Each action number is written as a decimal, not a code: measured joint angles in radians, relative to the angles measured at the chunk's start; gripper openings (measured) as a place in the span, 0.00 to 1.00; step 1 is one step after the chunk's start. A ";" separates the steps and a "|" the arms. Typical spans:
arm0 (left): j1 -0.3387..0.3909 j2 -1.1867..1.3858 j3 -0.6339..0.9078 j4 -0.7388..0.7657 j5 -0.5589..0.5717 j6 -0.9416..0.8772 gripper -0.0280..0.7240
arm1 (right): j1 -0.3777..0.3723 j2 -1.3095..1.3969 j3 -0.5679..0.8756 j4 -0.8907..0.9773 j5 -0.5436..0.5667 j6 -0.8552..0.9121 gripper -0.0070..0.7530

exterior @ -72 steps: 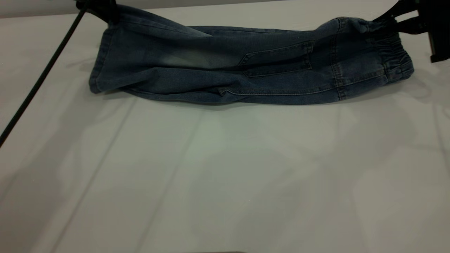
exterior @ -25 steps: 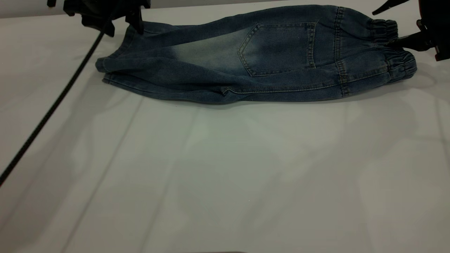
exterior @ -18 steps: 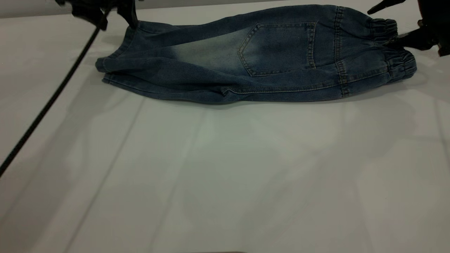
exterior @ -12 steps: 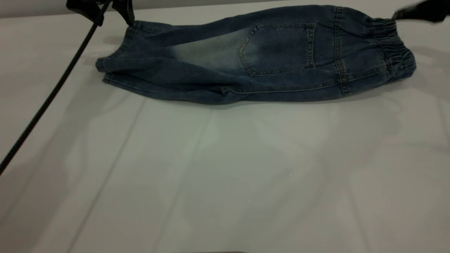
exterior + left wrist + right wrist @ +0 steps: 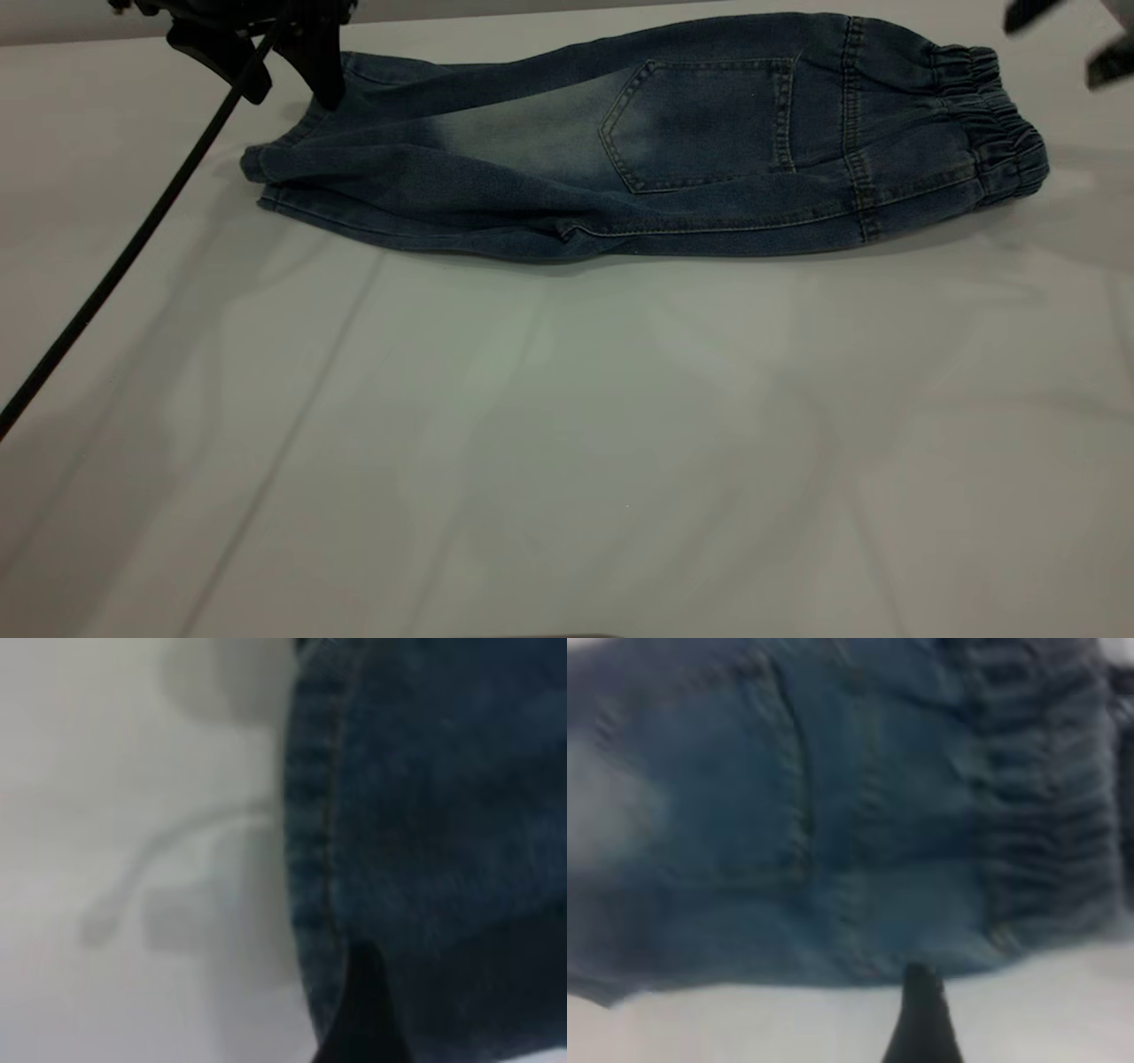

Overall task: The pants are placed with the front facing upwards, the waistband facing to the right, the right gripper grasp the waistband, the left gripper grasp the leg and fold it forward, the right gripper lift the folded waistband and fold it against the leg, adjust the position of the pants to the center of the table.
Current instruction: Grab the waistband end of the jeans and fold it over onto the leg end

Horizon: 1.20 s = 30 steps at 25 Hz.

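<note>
The pants (image 5: 638,151) lie folded lengthwise on the far part of the table (image 5: 567,425), with the back pocket (image 5: 709,120) facing up. The waistband (image 5: 992,115) points right and the leg hem (image 5: 292,151) points left. My left gripper (image 5: 283,75) stands open at the far corner of the leg hem, one finger (image 5: 326,80) against the denim edge and the other over bare table. In the left wrist view one finger (image 5: 359,1010) overlaps the denim (image 5: 425,815). My right gripper (image 5: 1067,37) hovers open, up and right of the waistband, holding nothing. The right wrist view shows its finger (image 5: 921,1019) and the waistband (image 5: 1045,815).
A black cable (image 5: 133,248) runs from the left gripper diagonally down to the table's left edge. The near half of the table lies bare in front of the pants, with faint creases in its cover.
Both grippers laid the lifted pants down pocket-up and let go. The right gripper rose away from the waistband. The left gripper dipped back down at the leg hem.
</note>
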 joint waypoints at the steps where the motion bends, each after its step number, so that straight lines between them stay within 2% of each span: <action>1: -0.002 -0.002 0.000 -0.002 0.003 0.011 0.70 | 0.000 0.000 0.014 -0.025 -0.001 0.009 0.66; 7: -0.026 0.001 0.000 -0.007 0.005 0.024 0.70 | 0.000 0.000 0.100 -0.031 -0.075 -0.014 0.66; 12: -0.043 0.001 0.000 -0.012 0.004 0.025 0.70 | 0.000 0.017 0.107 0.025 -0.112 -0.034 0.73; 15: -0.046 0.001 0.000 -0.021 0.004 0.027 0.70 | 0.000 0.058 0.106 0.082 -0.101 -0.057 0.78; 20: -0.046 0.001 0.000 -0.036 0.004 0.041 0.70 | 0.000 0.156 0.062 0.185 -0.033 -0.117 0.79; 25: -0.046 0.001 0.000 -0.037 0.011 0.046 0.70 | 0.000 0.185 0.015 0.292 -0.030 -0.185 0.79; 30: -0.046 0.001 0.000 -0.038 0.012 0.046 0.70 | 0.000 0.197 0.005 0.318 -0.055 -0.174 0.79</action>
